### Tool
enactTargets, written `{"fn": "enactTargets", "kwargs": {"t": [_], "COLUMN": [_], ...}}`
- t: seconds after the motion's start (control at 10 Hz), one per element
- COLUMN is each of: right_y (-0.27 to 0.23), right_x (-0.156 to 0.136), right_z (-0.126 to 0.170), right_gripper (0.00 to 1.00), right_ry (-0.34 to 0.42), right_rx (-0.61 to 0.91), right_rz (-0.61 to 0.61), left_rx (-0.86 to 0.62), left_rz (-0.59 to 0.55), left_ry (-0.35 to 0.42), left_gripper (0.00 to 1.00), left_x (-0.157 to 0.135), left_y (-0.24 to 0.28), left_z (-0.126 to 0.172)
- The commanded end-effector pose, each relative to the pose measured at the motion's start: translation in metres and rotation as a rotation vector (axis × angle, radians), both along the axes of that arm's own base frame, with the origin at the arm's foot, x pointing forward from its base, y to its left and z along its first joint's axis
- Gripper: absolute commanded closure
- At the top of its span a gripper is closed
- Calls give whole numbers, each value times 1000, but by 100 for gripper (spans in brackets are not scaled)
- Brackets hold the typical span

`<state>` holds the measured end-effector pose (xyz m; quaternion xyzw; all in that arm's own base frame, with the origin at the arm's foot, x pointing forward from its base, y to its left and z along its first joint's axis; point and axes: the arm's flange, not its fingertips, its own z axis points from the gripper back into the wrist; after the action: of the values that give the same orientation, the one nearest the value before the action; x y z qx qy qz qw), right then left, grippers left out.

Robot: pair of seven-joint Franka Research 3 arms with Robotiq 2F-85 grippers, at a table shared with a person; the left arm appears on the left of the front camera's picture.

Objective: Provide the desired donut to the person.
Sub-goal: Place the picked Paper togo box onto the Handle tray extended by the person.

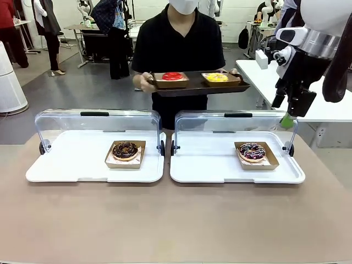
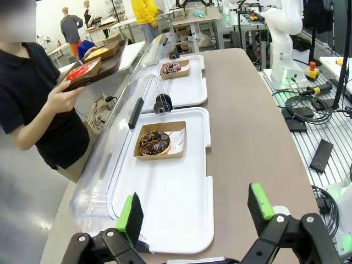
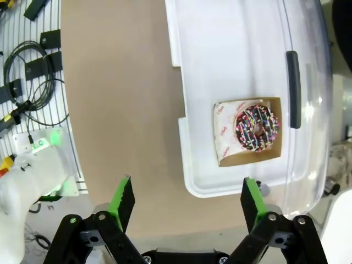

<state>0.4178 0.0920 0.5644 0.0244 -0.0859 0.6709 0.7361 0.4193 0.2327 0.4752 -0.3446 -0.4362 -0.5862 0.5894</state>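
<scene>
Nearest the robot, bare brown tabletop (image 1: 176,225) spans the front view. On it, side by side and just apart, sit two white rectangular plastic trays, each with a clear hinged dome lid standing open along its far edge. Left white tray (image 1: 60,165): holds one brown cardboard tray with a chocolate-glazed donut (image 1: 125,150), placed toward the tray's right side. Right white tray (image 1: 209,165): holds a second cardboard tray with a dark-glazed donut carrying coloured sprinkles (image 1: 252,152), toward its right side. Right gripper (image 1: 294,113), black with green pads, hangs above the right tray's far right corner, beside the open clear lid (image 1: 236,124); touching nothing. Right wrist view looks straight down: right gripper (image 3: 187,201) released, jaws wide apart, empty, sprinkled donut (image 3: 257,128) below and ahead of the fingers. Left wrist view: left gripper (image 2: 195,212) likewise released, jaws wide, nothing between them, over the near end of the left tray (image 2: 176,209) with the chocolate donut (image 2: 154,142) farther along. Beyond the table stands the person (image 1: 179,49) in a black short-sleeved shirt, both hands holding a dark rectangular serving tray (image 1: 198,88) at waist level. On it: a red-glazed donut (image 1: 172,76) in a cardboard tray at left, a yellow-glazed donut (image 1: 216,77) in another at right.
</scene>
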Motion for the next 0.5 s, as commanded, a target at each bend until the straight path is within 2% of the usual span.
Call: {"fn": "enactTargets", "kwargs": {"t": [0.0,0.4], "right_y": [-4,-4], "right_x": [-2,-2], "right_z": [-1,-1], "right_gripper": [0,0], "right_ry": [12,12], "right_rx": [-1,-1], "right_rz": [-5,-5], "left_rx": [-4,-4], "left_rz": [0,0], "left_ry": [-4,-4], "left_gripper": [0,0], "left_x": [-2,-2], "left_y": [-1,-1], "left_z": [1,1]}}
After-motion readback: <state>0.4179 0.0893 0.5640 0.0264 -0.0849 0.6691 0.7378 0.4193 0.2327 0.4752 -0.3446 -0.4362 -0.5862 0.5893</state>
